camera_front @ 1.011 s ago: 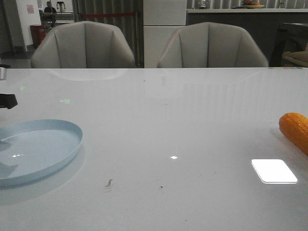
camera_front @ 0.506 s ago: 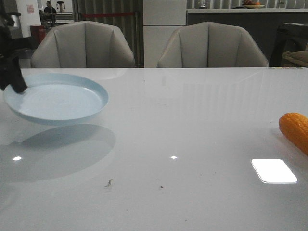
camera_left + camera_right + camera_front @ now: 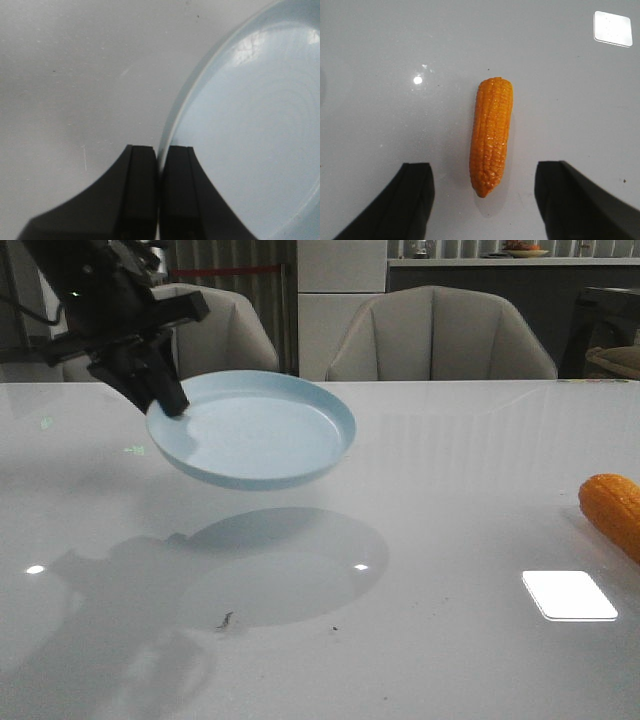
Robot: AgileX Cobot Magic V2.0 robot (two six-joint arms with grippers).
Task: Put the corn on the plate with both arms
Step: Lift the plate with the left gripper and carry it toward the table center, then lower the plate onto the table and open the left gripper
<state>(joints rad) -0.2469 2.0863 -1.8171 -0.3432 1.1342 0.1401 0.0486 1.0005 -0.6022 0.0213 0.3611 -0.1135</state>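
Gripping the round pale blue plate (image 3: 262, 430) by its rim, the left tool (image 3: 165, 400) holds it above the counter (image 3: 420, 500), left of centre. The right tool (image 3: 482, 200) hangs wide open and empty over the glossy orange-yellow corn cob (image 3: 490, 135), which lies ungrasped by the right edge.

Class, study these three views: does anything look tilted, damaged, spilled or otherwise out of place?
Only the plate stands out: the left gripper pinches its rim and holds it in the air, slightly tilted, with its shadow on the table below. The corn lies intact below the right gripper's open fingers. Nothing is spilled or damaged.
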